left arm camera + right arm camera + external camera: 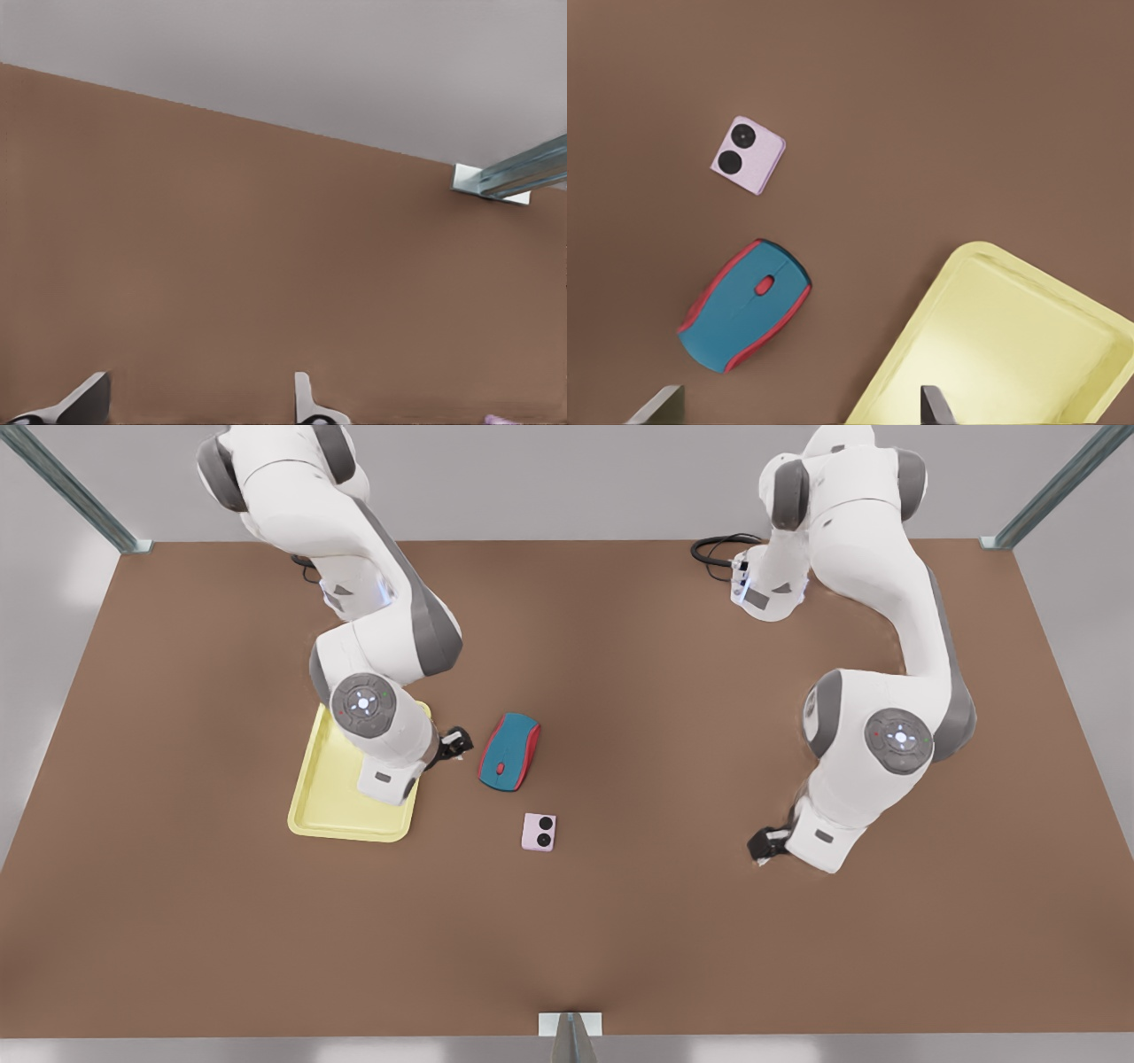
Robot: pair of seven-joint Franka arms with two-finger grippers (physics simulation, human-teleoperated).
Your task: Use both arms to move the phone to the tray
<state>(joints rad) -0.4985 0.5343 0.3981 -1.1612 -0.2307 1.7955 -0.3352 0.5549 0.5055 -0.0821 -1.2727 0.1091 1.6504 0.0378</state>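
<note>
Approaching: judged from the layout, the task is at its opening reach; nothing is grasped and the phone is not yet in the tray.
Phone: the pale pink phone (539, 833) lies flat on the brown tabletop (620, 921), lenses up, between the two arms, apart from both claws. The right wrist view also shows it (748, 155) lying free.
Tray: the pale yellow tray (350, 834) sits toward the front view's left, partly under the right arm's wrist, with nothing in the part that shows (1028, 354).
Computer mouse: a blue-and-red computer mouse (509, 751) lies between the tray and the phone, near both but touching neither.
Right claw: the right claw (454, 742) hangs just beside the tray's rim, near the mouse; its wrist view shows the fingers spread with nothing between them (797, 409).
Left claw: the left claw (764, 843) hangs low at the front view's right, well apart from the phone; its fingers are spread over bare tabletop (197, 405).
Next move: one claw probably has to come down over the phone and close on its edges, which are thin, so the grip must be low and square.
Risk: the mouse sits close to a straight path from phone to tray, so a low carry may nudge it.
</note>
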